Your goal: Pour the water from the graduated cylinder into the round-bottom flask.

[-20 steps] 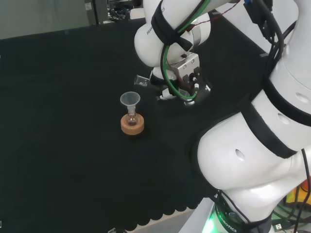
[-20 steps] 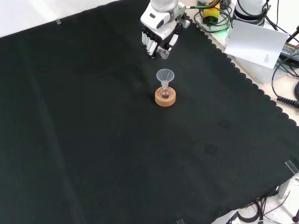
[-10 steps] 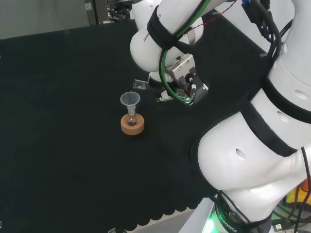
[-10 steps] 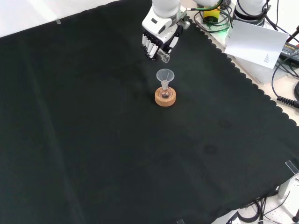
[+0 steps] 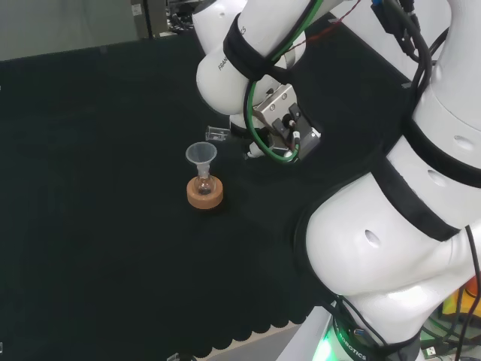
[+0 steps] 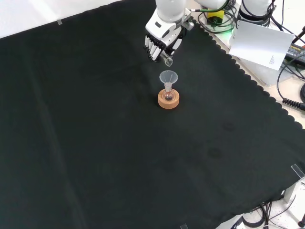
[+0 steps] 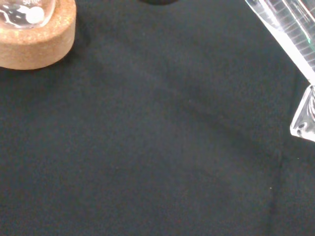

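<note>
A small round-bottom flask [image 5: 203, 183] stands in a cork ring [image 5: 204, 195] with a clear funnel [image 5: 201, 154] in its neck. In the front view the funnel [image 6: 168, 76] is above the cork ring [image 6: 168, 100]. The hand [image 6: 161, 40] sits just behind the funnel, fingers curled round a clear graduated cylinder [image 6: 167, 59]. The cylinder is tilted, its mouth [image 5: 216, 134] close above and to the right of the funnel's rim in the head view. The wrist view has the cork ring [image 7: 37, 42], the flask's bottom [image 7: 22, 12] and part of the cylinder [image 7: 290, 37].
Black cloth covers the bench. The arm's white links [image 5: 391, 226] fill the right of the head view. Beyond the cloth's scalloped edge in the front view lie a white sheet [image 6: 262, 43] and cables [image 6: 293, 71].
The hand has carried the cylinder toward the funnel, and the cylinder's mouth now lies nearer the funnel's rim. Flask, funnel and cork ring have stayed put.
</note>
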You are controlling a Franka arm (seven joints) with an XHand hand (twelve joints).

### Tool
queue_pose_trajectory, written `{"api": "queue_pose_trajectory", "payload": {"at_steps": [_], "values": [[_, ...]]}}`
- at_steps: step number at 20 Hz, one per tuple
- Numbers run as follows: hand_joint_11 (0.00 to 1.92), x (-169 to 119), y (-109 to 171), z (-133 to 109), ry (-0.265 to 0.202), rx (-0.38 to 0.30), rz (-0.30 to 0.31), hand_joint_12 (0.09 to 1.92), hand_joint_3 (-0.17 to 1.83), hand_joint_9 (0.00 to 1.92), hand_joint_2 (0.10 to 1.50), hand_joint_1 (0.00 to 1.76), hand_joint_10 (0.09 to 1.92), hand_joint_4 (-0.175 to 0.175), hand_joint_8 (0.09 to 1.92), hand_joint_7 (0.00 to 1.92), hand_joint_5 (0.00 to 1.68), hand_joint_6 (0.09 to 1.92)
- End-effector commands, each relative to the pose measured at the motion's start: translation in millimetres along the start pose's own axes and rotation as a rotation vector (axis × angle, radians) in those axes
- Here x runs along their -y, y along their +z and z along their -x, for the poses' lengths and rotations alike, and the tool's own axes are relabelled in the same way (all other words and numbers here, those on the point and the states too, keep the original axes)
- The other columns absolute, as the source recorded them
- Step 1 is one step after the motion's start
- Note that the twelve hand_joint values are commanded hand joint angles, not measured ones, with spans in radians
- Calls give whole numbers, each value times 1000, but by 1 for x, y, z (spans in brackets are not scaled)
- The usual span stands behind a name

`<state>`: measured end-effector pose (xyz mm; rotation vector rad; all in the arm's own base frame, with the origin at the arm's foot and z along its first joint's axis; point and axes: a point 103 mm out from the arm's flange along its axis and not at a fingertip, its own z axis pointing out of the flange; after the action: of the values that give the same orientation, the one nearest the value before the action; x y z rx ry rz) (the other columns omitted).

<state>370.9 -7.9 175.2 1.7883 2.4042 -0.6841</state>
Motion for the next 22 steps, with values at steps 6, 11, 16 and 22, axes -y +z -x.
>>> {"api": "queue_pose_trajectory", "payload": {"at_steps": [6,11,16,22], "values": [[1296,-1,-3,-2,23,97,-35,738,0,1384,1169,1091,92,-80,539,1080,889,1148],[1296,0,-1,-3,32,140,-50,737,0,1384,1169,1090,91,-79,538,1078,888,1149],[1297,2,0,-5,37,185,-58,737,0,1384,1170,1089,90,-78,538,1077,887,1151],[1297,3,-3,-4,42,206,-52,736,0,1384,1170,1089,89,-77,537,1077,887,1152]]}}
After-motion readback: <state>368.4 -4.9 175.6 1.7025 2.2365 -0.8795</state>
